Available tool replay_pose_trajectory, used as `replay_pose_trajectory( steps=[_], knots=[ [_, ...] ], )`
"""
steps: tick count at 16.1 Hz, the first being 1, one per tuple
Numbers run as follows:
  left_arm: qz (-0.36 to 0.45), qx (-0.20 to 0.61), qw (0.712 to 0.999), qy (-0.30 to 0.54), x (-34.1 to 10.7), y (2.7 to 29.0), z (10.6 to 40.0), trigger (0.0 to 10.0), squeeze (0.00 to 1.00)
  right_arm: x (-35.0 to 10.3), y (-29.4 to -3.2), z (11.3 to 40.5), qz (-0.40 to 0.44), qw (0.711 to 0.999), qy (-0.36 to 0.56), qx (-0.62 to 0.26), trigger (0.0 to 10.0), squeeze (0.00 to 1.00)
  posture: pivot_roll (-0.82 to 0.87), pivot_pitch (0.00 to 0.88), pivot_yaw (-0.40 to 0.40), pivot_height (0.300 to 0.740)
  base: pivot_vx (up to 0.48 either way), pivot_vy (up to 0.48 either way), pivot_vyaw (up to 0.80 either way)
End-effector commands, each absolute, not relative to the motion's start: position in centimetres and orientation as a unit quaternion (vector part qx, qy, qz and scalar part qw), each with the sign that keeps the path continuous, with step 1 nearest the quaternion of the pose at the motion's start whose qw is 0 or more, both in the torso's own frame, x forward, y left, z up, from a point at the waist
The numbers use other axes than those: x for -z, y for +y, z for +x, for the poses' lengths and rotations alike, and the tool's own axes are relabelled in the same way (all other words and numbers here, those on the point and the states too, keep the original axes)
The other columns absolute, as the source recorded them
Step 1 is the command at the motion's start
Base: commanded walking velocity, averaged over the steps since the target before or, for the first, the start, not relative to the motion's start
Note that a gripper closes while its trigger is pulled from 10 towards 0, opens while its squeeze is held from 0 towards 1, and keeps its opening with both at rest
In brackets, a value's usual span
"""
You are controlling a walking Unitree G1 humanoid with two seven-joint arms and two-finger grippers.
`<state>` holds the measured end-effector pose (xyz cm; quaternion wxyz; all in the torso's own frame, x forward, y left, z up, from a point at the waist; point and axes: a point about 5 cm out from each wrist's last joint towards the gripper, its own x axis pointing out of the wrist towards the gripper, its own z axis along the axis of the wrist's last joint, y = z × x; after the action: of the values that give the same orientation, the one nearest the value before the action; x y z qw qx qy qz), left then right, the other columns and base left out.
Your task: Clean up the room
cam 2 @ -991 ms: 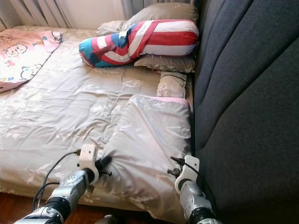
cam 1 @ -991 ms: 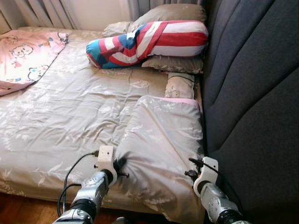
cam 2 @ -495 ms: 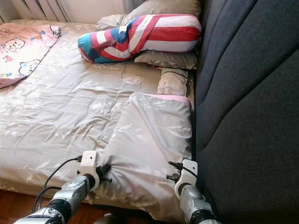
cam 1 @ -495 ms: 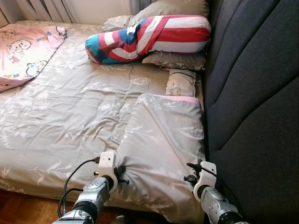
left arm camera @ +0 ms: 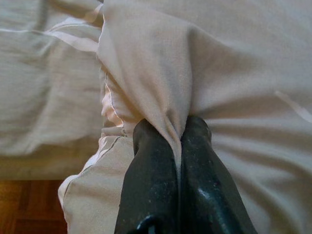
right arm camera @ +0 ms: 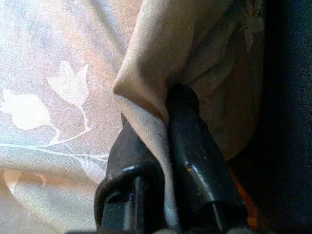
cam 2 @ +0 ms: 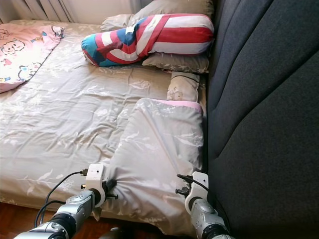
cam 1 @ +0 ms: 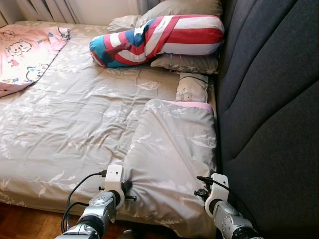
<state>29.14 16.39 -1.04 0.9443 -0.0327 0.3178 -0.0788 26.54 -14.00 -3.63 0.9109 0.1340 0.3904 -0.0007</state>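
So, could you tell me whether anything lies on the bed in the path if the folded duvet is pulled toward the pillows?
Yes: a small beige cushion lies just beyond the folded duvet, before the striped bolster. Both hands, left hand and right hand, grip its near edge.

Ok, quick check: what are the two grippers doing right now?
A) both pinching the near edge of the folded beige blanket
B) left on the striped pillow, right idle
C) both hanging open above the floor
A: the left gripper and the right gripper each have their black fingers closed on a fold of the folded beige blanket.
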Motion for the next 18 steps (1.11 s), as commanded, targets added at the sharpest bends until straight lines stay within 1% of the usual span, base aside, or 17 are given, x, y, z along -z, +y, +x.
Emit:
replay_pose_trajectory(
  steps=[1, 3, 7, 8, 9, 13, 14, 16, 18],
  knots=[
    [-0.013, 0.088, 0.929, 0.359, 2.4, 16.0, 27.9, 10.0, 0.0, 4.5, -13.5, 25.5, 0.128, 0.899, 0.418, -0.017, 10.0, 0.0, -0.01, 0.237, -0.026, 0.74, 0.0, 0.0, 0.0],
    [-0.006, 0.088, 0.922, 0.376, 2.9, 15.2, 27.4, 10.0, 0.0, 4.6, -13.1, 25.3, 0.13, 0.897, 0.423, -0.025, 10.0, 0.0, -0.01, 0.236, -0.027, 0.74, 0.0, 0.0, 0.0],
    [-0.004, 0.085, 0.919, 0.385, 3.2, 14.1, 27.2, 10.0, 0.0, 4.7, -12.8, 25.2, 0.131, 0.895, 0.426, -0.032, 10.0, 0.0, -0.01, 0.234, -0.025, 0.74, 0.0, 0.0, 0.0],
    [0.0, 0.084, 0.918, 0.388, 3.2, 13.6, 27.3, 10.0, 0.62, 4.8, -12.6, 25.1, 0.133, 0.894, 0.428, -0.034, 10.0, 0.0, -0.01, 0.234, -0.025, 0.74, 0.0, 0.0, 0.0],
    [0.004, 0.082, 0.917, 0.391, 3.2, 13.3, 27.2, 10.0, 1.0, 4.8, -12.5, 25.0, 0.133, 0.893, 0.429, -0.038, 10.0, 0.0, -0.01, 0.233, -0.025, 0.74, 0.0, 0.0, 0.0],
    [0.009, 0.08, 0.917, 0.391, 3.2, 12.6, 27.3, 10.0, 1.0, 4.9, -12.4, 24.9, 0.134, 0.891, 0.433, -0.043, 10.0, 0.0, -0.01, 0.228, -0.025, 0.74, 0.0, 0.0, 0.0],
    [0.015, 0.07, 0.919, 0.387, 3.2, 13.0, 27.3, 10.0, 0.0, 4.9, -12.2, 24.8, 0.135, 0.89, 0.433, -0.046, 10.0, 0.0, -0.01, 0.224, -0.025, 0.74, 0.0, 0.0, 0.0],
    [0.016, 0.063, 0.923, 0.379, 3.0, 13.3, 27.5, 10.0, 0.0, 4.9, -12.1, 24.7, 0.135, 0.889, 0.434, -0.049, 10.0, 0.0, -0.01, 0.22, -0.025, 0.74, 0.0, 0.0, 0.0],
    [0.053, 0.073, 0.931, 0.353, 1.9, 13.0, 28.7, 10.0, 0.0, 5.1, -12.0, 24.5, 0.133, 0.888, 0.438, -0.053, 10.0, 0.0, 0.0, 0.217, -0.025, 0.74, 0.0, 0.0, 0.0]
  ],
)
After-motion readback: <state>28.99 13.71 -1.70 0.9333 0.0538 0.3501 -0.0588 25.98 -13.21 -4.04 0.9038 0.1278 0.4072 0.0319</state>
